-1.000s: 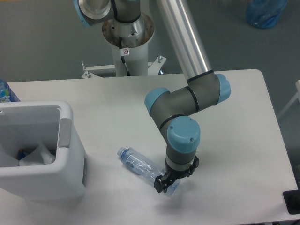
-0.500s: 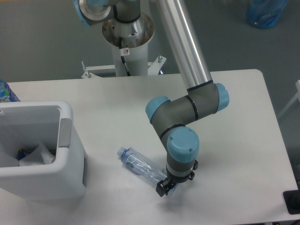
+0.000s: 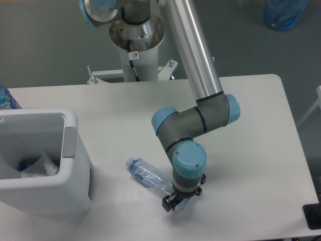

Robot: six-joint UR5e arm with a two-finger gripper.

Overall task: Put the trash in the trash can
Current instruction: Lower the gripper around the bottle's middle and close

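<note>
Bench [image 3: 150, 108] of plain white with rounded corners fills most of the view, and grey floor [image 3: 45, 45] lies behind it. The arm's white pedestal [image 3: 136, 45] stands just past the far edge on a bolted base. A blue bag [image 3: 284, 13] sits on the floor at the top right, and part of a blue-labelled bottle [image 3: 7, 98] shows at the left edge.

One clear bluish plastic bottle [image 3: 148, 176] lies on its side on the bench, cap toward the trash can [image 3: 42, 160], base toward the pincer [image 3: 175, 203]. One trash can stands at the left, well apart from the bottle. One crumpled white paper wad [image 3: 40, 166] lies inside it beside a small dark item.

One pincer points down at the bottle's base end, its dark fingers at either side of the plastic; I cannot tell whether they press it.
</note>
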